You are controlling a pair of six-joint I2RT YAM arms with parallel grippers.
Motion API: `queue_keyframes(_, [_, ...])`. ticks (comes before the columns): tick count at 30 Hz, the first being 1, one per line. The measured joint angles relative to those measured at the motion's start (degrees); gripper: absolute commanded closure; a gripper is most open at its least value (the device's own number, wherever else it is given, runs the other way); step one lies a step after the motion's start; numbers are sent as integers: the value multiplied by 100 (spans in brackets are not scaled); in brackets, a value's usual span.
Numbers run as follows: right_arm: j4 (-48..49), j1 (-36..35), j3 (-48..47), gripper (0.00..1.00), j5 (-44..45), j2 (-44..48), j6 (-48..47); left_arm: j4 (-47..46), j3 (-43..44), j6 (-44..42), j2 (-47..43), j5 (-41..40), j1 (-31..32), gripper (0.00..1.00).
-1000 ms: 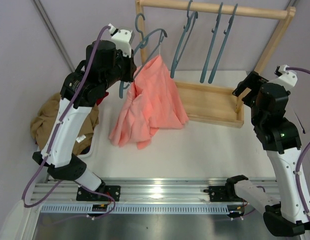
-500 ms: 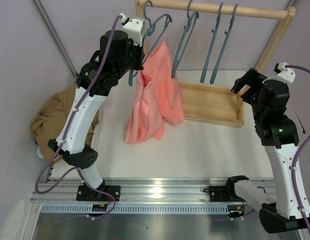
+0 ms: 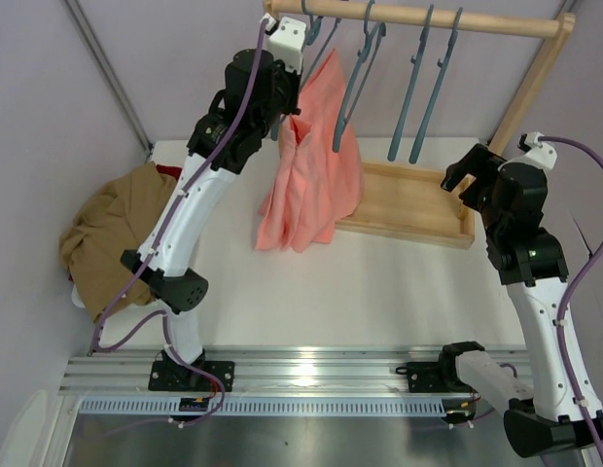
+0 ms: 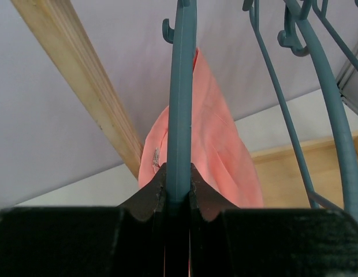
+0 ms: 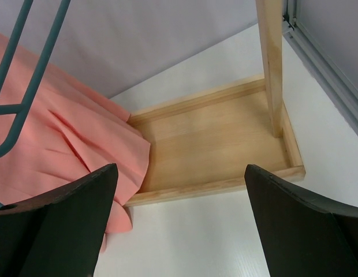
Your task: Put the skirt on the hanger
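Since the skirt hangs on the hanger, the left gripper clamps that hanger under the wooden rail, likely for hooking; the right gripper gapes empty below

Left arm stretches high, its tool pinched narrow; right arm stands bent, tool spread wide.

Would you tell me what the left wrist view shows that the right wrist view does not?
Only the left wrist view: the left gripper shut on the hanger, the wooden top rail and a white label. Only the right wrist view: the open right gripper and the wooden base. Both: the skirt.
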State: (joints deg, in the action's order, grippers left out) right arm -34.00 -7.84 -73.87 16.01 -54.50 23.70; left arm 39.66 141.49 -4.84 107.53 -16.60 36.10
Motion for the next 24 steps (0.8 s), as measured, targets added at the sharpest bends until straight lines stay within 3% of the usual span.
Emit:
queue_keyframes(9, [190, 37, 116, 1, -87, 72, 0, -610, 7, -136, 402, -107, -59, 97])
queue_keyframes(24, [258, 72, 284, 1, -197, 160, 2, -610, 50, 184, 669, 55, -479, 96])
